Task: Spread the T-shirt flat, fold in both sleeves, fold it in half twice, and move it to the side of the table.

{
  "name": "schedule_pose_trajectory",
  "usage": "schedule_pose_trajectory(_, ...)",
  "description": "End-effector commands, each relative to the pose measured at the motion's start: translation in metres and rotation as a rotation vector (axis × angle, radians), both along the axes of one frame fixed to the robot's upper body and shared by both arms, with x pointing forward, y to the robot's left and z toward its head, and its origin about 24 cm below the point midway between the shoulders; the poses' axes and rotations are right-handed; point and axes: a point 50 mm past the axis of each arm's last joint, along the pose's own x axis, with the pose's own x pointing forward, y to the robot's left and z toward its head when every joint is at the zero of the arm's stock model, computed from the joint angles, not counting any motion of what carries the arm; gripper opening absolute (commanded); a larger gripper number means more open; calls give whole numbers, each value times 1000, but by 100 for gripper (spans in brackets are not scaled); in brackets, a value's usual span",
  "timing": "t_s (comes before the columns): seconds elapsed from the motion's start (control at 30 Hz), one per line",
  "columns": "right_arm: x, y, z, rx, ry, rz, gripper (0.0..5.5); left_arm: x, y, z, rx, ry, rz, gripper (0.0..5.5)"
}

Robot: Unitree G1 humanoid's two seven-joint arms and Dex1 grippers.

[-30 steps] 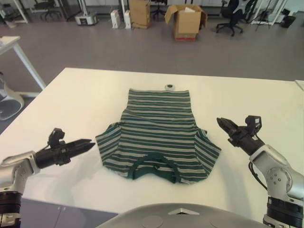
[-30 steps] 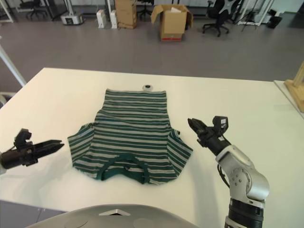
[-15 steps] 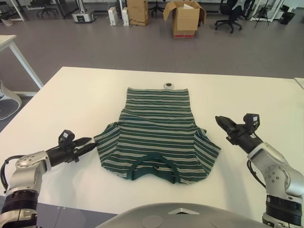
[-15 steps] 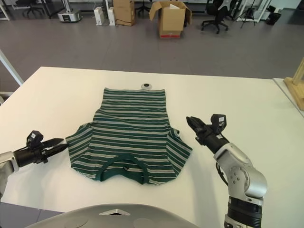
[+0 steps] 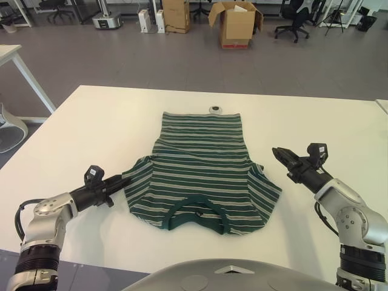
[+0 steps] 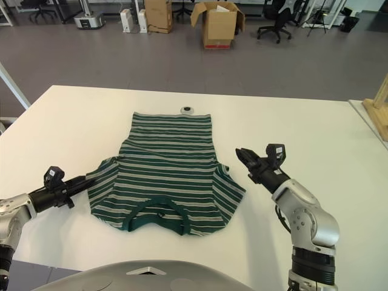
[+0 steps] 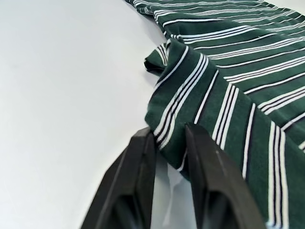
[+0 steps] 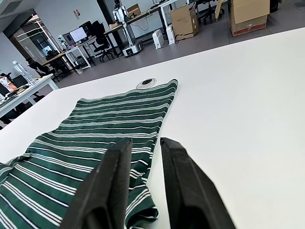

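Observation:
A green T-shirt (image 5: 203,170) with white stripes lies on the white table (image 5: 91,127), collar toward me and hem at the far side. Its sleeves stick out a little, slightly rumpled. My left gripper (image 5: 123,180) lies low on the table at the left sleeve (image 7: 190,95). It is open, and the sleeve's edge sits between the two black fingers (image 7: 143,148). My right gripper (image 5: 276,152) hovers just right of the right sleeve (image 5: 267,188), apart from the cloth. In the right wrist view its fingers (image 8: 119,157) are slightly open with nothing between them.
A small round black-and-white disc (image 5: 216,110) lies on the table touching the shirt's hem. Bare table stretches to the left, right and far side. On the floor beyond stand cardboard boxes (image 5: 237,24) and office chairs.
My left gripper has come down onto the table until its fingertips reached the left sleeve's edge. The right gripper has crept slightly toward the shirt. The shirt has not moved.

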Motion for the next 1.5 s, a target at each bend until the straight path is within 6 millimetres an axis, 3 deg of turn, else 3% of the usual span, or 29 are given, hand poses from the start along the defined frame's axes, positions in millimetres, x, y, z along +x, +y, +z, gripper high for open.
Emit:
schedule_pose_trajectory(0.03, 1, 0, 0, -12, 2, 9, 117, -8, 2, -12, -36, 46, 75, 36)
schedule_pose_trajectory(0.1, 1, 0, -2, -15, 11, 13, 117, -9, 4, -15, -92, 48, 129, 4)
schedule_pose_trajectory(0.2, 0, 0, -4, -20, 19, 16, 117, -9, 5, -17, -165, 44, 185, 4)
schedule_pose_trajectory(0.33, 0, 1, -7, -22, 27, 17, 117, 6, 0, 1, -166, -83, 177, 4)
schedule_pose_trajectory(0.47, -1, 3, -9, -18, 31, 21, 117, 8, -33, 33, -201, -214, -29, 4)
schedule_pose_trajectory(0.6, -2, 5, -12, -11, 36, 21, 117, 5, -60, 46, -234, -207, -181, 4)
schedule_pose_trajectory(0.87, 1, 6, -12, -7, 38, 24, 117, 16, -106, 21, -97, -149, -329, 4)
schedule_pose_trajectory(0.97, 0, 3, -13, -9, 44, 16, 117, 6, -117, 9, -59, -77, -397, 62)
schedule_pose_trajectory(1.1, -1, 2, -14, -10, 49, 7, 117, 1, -116, -1, -21, -24, -425, 125)
schedule_pose_trajectory(1.2, -4, -1, -16, -12, 62, -4, 117, 21, -118, 21, -154, -145, -349, 125)
schedule_pose_trajectory(1.37, -28, -13, -17, 32, 169, 38, 117, 33, -119, 102, -535, -301, -285, 125)
schedule_pose_trajectory(1.43, -39, -20, -16, 41, 223, 73, 117, 40, -106, 107, -550, -312, -177, 125)
schedule_pose_trajectory(1.5, -48, -22, -16, 47, 275, 136, 117, 42, -93, 98, -491, -306, -82, 125)
